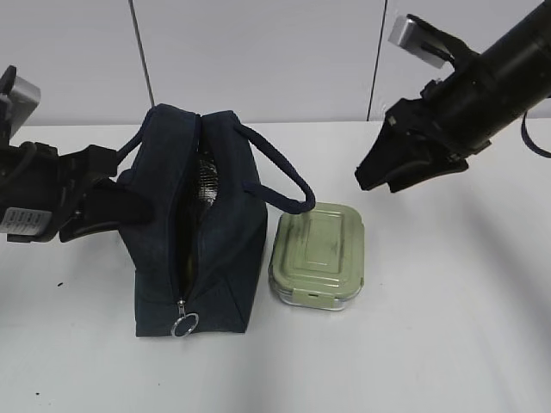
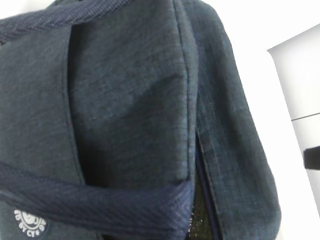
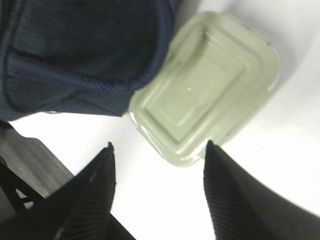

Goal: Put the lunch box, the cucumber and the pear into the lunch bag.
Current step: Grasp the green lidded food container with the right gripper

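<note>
The navy lunch bag (image 1: 202, 232) stands upright left of centre, its top zipper open and silvery lining showing. The sage-green lunch box (image 1: 317, 256) lies flat on the table, touching the bag's right side under a handle. My left gripper (image 1: 125, 188) is pressed against the bag's left side. The bag (image 2: 130, 100) fills the left wrist view and hides its fingers. My right gripper (image 1: 379, 176) hovers open and empty above and to the right of the box. In the right wrist view it (image 3: 159, 144) is just short of the box (image 3: 205, 85). The cucumber and pear are out of view.
The bag's metal ring pull (image 1: 184, 325) hangs at its near end. A handle loop (image 1: 280, 176) arches over toward the box. The white table (image 1: 430, 344) runs to a pale wall at the back.
</note>
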Robot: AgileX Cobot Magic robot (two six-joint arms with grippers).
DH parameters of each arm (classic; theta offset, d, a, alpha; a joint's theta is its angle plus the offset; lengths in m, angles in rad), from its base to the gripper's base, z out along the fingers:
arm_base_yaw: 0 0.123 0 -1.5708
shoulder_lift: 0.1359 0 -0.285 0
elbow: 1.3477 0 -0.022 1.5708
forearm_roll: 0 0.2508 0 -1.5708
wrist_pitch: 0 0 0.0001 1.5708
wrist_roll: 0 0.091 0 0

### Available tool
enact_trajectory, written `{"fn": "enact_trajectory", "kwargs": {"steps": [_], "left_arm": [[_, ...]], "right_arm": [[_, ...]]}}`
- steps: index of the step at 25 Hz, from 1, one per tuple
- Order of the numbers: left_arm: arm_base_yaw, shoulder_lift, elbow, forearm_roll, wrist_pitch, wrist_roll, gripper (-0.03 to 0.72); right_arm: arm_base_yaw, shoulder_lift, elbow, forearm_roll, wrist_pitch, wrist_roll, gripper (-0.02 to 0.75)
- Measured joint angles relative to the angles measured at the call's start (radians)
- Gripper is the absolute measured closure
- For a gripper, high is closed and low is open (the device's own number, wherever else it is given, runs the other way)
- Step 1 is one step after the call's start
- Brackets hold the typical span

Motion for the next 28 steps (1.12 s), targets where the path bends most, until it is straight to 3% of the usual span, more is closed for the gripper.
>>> {"fn": "enact_trajectory", "kwargs": {"steps": [5, 17, 28], "left_arm": [[0.0, 0.0, 0.0, 0.0, 0.001, 0.0, 0.706], [0.0, 0.0, 0.0, 0.0, 0.005, 0.0, 0.706], [0.0, 0.0, 0.0, 0.0, 0.014, 0.0, 0.706]], "right_arm": [[0.0, 0.002, 0.0, -0.13, 0.009, 0.047, 0.28], [0.0, 0.168, 0.0, -0.13, -0.034, 0.13, 0.146], [0.0, 0.31, -0.001, 0.024, -0.072, 0.088, 0.141]]}}
